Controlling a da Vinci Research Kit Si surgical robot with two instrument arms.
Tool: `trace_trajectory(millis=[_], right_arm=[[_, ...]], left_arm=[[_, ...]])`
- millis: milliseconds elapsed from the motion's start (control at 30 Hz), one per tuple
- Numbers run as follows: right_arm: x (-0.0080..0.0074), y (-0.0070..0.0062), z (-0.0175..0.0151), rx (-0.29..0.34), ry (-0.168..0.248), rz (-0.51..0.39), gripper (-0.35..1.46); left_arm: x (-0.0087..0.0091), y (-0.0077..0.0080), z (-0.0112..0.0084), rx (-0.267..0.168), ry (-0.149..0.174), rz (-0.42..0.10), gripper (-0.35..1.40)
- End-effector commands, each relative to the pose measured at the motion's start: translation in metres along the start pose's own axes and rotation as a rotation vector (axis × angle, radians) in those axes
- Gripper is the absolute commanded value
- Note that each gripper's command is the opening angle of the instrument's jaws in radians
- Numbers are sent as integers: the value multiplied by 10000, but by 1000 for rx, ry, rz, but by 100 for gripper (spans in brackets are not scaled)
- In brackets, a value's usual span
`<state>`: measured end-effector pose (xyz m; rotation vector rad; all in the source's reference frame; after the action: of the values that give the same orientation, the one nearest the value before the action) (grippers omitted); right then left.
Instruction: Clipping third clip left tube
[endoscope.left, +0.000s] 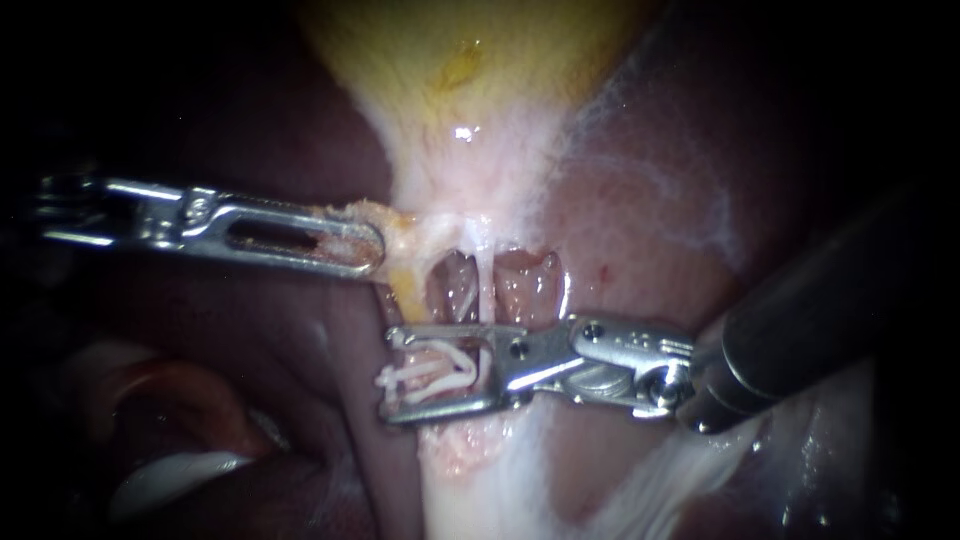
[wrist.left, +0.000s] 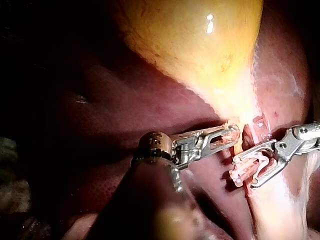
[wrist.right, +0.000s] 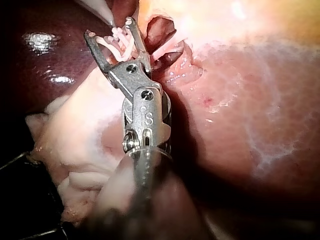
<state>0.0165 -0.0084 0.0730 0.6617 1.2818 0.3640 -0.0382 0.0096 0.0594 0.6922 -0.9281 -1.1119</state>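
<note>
The yellow gallbladder (endoscope.left: 460, 60) narrows to a pale neck above an opened window in the tissue. A thin pale tube (endoscope.left: 487, 285) runs down through that window. My right instrument (endoscope.left: 390, 375) reaches in from the right, and its jaws stand open around the tube's lower part. White clips (endoscope.left: 430, 375) lie across the tube between them. My left instrument (endoscope.left: 375, 245) is shut on yellowish tissue at the neck's left edge. The left wrist view shows the same grip (wrist.left: 235, 134) beside the open right jaws (wrist.left: 244, 174). In the right wrist view the clips (wrist.right: 120, 42) sit inside the open jaws (wrist.right: 110, 28).
Reddish-brown liver (endoscope.left: 650, 220) surrounds the window on both sides. Pale fatty tissue (endoscope.left: 500, 480) spreads under the right instrument's jaws. A glistening white fold (endoscope.left: 170, 475) lies in the dark lower left. Lumpy pale tissue (wrist.right: 75, 140) sits beside the right instrument's shaft.
</note>
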Motion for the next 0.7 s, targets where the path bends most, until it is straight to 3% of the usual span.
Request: trace_trajectory(millis=[33,233,700], right_arm=[[0,0,-1,0,-3,0,50],[4,0,-5,-1,-37,4,50],[18,4,-23,-7,-33,14,50]], left_arm=[[0,0,0,0,0,0,-35],[0,-1,-1,0,0,0,-35],[0,-1,-1,0,0,0,-35]])
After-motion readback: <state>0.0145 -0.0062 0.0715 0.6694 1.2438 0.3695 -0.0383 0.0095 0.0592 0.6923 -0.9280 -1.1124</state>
